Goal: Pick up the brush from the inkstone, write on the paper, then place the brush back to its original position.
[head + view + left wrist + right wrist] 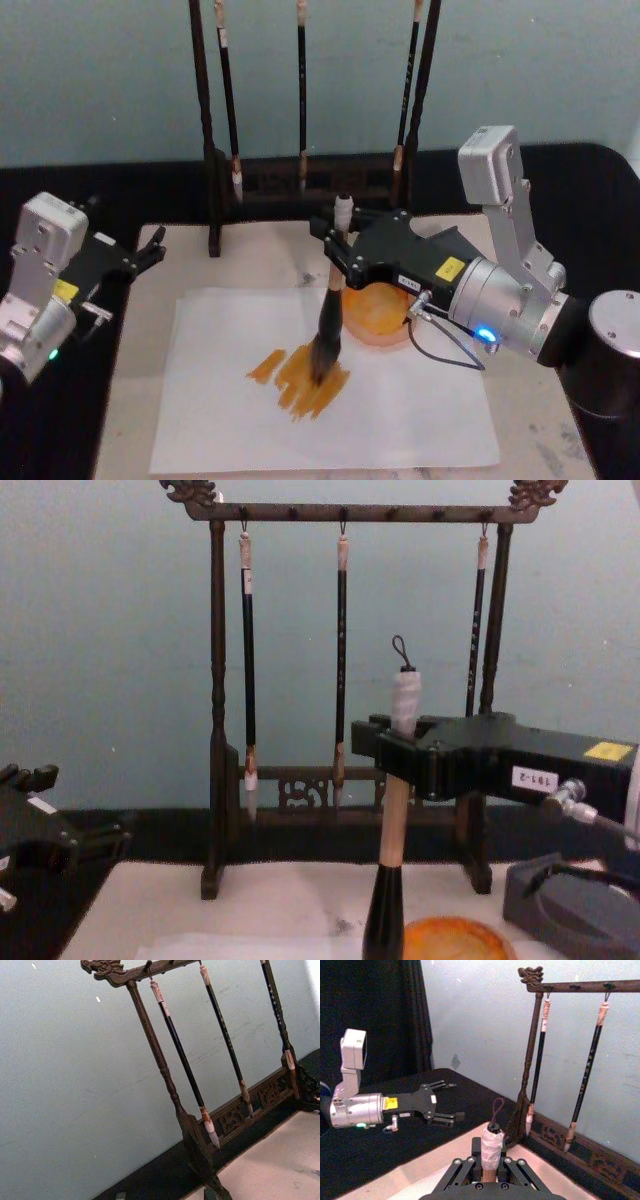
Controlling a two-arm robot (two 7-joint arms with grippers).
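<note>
Head view — brush [330, 312] — tuft perhaps ochre-stained

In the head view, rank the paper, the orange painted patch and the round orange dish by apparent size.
1. paper
2. orange painted patch
3. round orange dish, though the right gripper hides part of it, so unsure.

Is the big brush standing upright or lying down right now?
Upright. The right gripper holds the brush near vertical, bristles down on the paper.

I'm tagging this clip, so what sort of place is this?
Likely a calligraphy table rigged for a robot: wooden rack of hanging brushes, stroke-marked paper, right gripper holding the brush; left gripper idle at left.
</note>
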